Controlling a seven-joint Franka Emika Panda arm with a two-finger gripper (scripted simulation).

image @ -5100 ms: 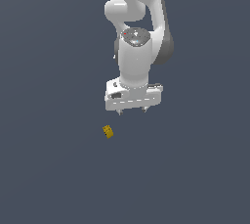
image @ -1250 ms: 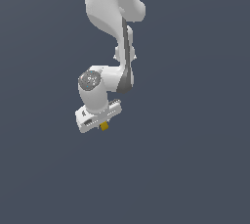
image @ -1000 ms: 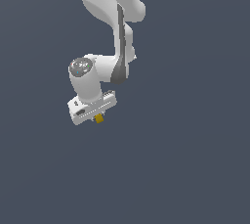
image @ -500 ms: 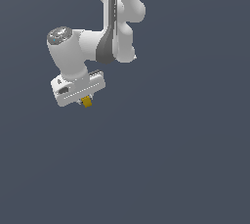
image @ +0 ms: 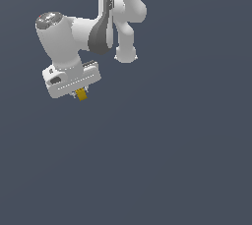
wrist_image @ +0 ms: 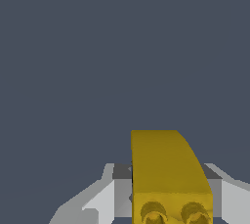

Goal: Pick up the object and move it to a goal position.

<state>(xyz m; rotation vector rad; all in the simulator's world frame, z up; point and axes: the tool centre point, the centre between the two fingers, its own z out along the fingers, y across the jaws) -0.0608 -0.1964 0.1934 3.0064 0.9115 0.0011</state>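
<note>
Mustard-yellow object sits pinched between the fingers of the gripper, its long axis running outward past the fingertips. Two round marks show on its near end, partly cut off by the wrist view's edge.

Object smooth matt mustard plastic; gripper glossy white.

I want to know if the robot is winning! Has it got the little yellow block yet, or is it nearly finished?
Picking up looks done: the yellow block sits between the gripper fingers, off the floor. In hand now is carrying it, at the exterior view's left. Left to do: reaching the goal spot, which no picture shows, so how near it is cannot be told.
</note>
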